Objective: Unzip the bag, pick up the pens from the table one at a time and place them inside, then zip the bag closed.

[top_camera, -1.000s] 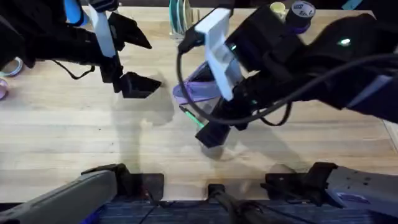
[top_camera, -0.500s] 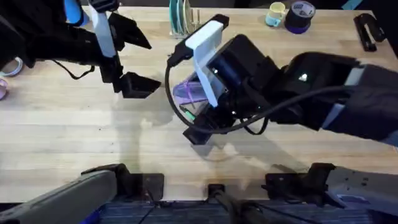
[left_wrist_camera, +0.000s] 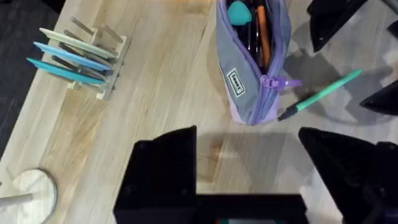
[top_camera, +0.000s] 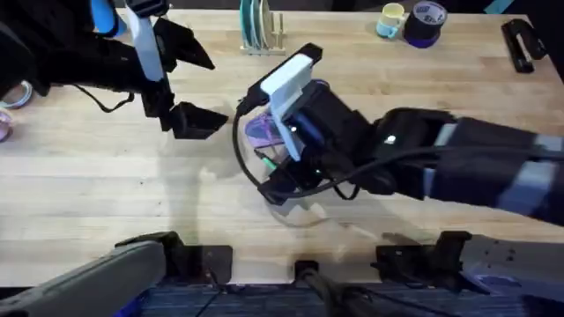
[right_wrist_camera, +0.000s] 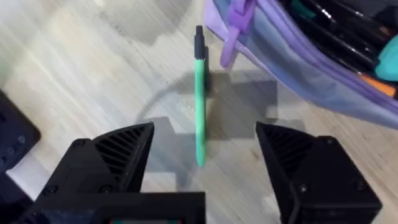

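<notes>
Pen beside the unzipped bag on the table

The bag (left_wrist_camera: 254, 62) lies on the table (left_wrist_camera: 155, 93), a pen (left_wrist_camera: 262, 34) inside; another pen (right_wrist_camera: 199, 102) lies just beside its zipper end, between the right gripper's (right_wrist_camera: 205, 158) spread fingers.

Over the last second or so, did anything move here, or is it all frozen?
The right arm moved: its gripper swung down and toward the table's left, and now hangs open over the green pen lying beside the bag. It has not gripped it. The left gripper stayed put, open. The bag remained unzipped, with the orange pen inside.
</notes>
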You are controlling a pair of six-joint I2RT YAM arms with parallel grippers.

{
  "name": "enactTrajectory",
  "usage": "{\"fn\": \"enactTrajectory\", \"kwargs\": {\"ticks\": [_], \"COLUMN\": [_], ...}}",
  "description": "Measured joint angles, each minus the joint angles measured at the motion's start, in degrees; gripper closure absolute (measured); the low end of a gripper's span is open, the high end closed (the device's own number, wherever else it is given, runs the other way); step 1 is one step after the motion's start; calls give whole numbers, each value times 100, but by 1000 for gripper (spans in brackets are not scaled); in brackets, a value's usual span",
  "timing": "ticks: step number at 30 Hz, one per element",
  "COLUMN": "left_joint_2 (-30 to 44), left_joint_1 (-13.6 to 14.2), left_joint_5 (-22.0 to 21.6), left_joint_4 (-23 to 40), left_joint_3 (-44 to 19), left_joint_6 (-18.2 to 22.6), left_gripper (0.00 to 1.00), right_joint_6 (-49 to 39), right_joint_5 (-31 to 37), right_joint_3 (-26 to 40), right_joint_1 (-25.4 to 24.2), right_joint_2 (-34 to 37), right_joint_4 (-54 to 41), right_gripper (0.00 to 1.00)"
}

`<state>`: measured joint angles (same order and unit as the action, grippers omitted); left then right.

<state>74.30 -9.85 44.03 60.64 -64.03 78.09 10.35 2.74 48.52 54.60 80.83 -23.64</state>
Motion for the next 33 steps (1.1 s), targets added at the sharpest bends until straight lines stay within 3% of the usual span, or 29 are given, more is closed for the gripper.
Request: {"fn": "enactTrajectory", "kwargs": {"ticks": [25, 28, 33], "left_joint_2": [0, 0, 0], "left_joint_1": [0, 0, 0], "left_joint_5": [-15, -14, -15], "left_joint_4": [0, 0, 0], "left_joint_3": [0, 0, 0], "left_joint_6": [1, 1, 0], "left_gripper": [8, 8, 8], "right_joint_6": [277, 299, 298], "right_joint_5": [538, 661, 757], "right_joint_3": [-1, 8, 12], "right_joint_1": [194, 273, 325], "right_joint_2": [903, 931, 956], "right_joint_4": [443, 484, 536], "right_gripper": [20, 105, 512]}}
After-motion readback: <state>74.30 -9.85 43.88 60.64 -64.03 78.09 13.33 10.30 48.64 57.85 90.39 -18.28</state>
